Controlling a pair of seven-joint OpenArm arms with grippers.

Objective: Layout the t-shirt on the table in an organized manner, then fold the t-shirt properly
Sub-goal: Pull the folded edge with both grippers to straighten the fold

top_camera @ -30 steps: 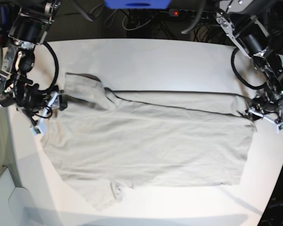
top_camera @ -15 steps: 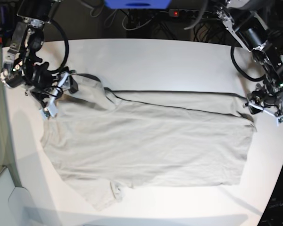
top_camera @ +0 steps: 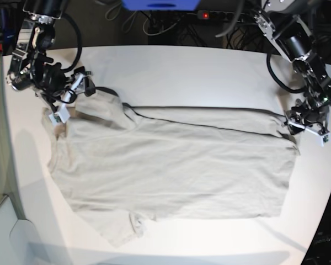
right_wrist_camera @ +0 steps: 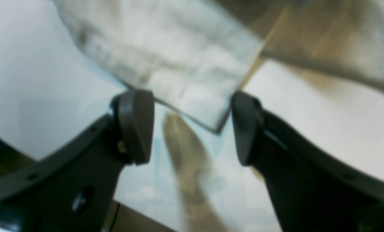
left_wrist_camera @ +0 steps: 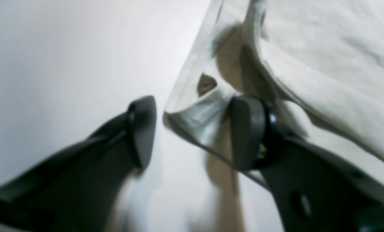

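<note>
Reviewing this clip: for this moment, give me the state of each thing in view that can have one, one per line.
t-shirt: lying spread on the table, far long edge folded over, not fully flat.
table: white top, shirt resting on it.
left gripper: jaws apart, straddling a shirt corner, not clamped.
right gripper: jaws apart, a sleeve corner between them, not clamped.

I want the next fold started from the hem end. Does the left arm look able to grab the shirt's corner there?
Probably yes. The left gripper stands open with the t-shirt corner lying between its jaws on the table, and nothing else is in the way. The view is blurred, so contact is unclear.
</note>
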